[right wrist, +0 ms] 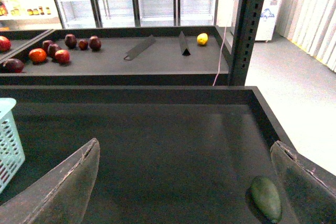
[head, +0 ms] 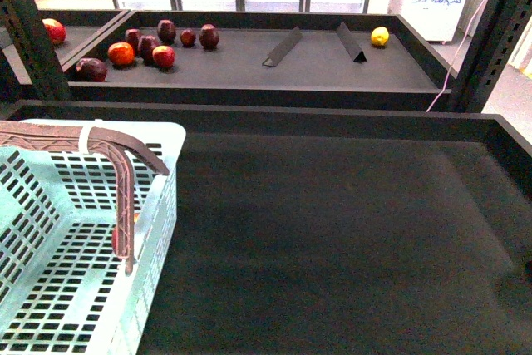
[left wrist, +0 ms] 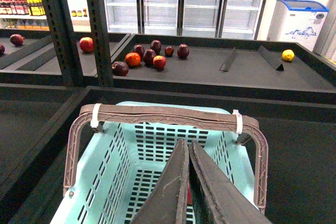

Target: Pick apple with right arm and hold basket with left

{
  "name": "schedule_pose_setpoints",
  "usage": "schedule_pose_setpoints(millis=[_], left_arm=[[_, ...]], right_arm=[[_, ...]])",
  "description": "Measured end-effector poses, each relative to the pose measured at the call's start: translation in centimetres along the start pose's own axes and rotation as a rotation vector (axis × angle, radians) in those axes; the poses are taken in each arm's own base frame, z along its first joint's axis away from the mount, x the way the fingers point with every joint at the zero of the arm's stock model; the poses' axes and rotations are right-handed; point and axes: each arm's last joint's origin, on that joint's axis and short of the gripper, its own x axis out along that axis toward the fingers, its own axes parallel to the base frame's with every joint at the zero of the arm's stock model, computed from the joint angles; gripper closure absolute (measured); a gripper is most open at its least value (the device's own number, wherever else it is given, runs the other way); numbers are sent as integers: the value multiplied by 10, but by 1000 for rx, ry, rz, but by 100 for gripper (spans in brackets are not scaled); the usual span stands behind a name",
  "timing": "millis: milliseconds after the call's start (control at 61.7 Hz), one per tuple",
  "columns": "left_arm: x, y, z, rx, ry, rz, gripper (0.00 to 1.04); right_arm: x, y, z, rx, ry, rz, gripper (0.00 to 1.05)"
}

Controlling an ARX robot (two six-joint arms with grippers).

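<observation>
1. Basket [head: 158, 205] sits at the near shelf's left end; through its slots in the front view we glimpse something red, perhaps the apple [head: 115, 239].
2. We see our left gripper [left wrist: 188, 150] pressed closed above the basket's interior, behind its handles [left wrist: 168, 116].
3. Our right gripper [right wrist: 184, 156] is spread wide, empty, over the shelf [right wrist: 173, 145], a green fruit near its right finger.

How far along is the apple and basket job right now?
Probably mostly done: a red glimpse inside the basket, behind its handle, may be the apple. The right gripper is open and empty over the dark shelf. The left gripper hangs shut above the basket, gripping no handle that shows, so holding the basket looks left.
</observation>
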Motion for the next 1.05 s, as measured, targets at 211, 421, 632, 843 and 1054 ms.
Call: schedule_pose_setpoints(millis=[211, 421, 632, 843, 1054], left_arm=[[-2, 0, 1, 0, -15, 0, 101], [-2, 0, 1, 0, -15, 0, 101], [-2, 0, 1, 0, -15, 0, 84], [-2, 0, 1, 0, -15, 0, 45], [-2, 0, 1, 0, -15, 0, 6]], right_arm=[[0, 0, 0, 0, 0, 0, 9], [0, 0, 0, 0, 0, 0, 9], [0, 0, 0, 0, 0, 0, 9], [0, 0, 0, 0, 0, 0, 9], [0, 0, 0, 0, 0, 0, 9]])
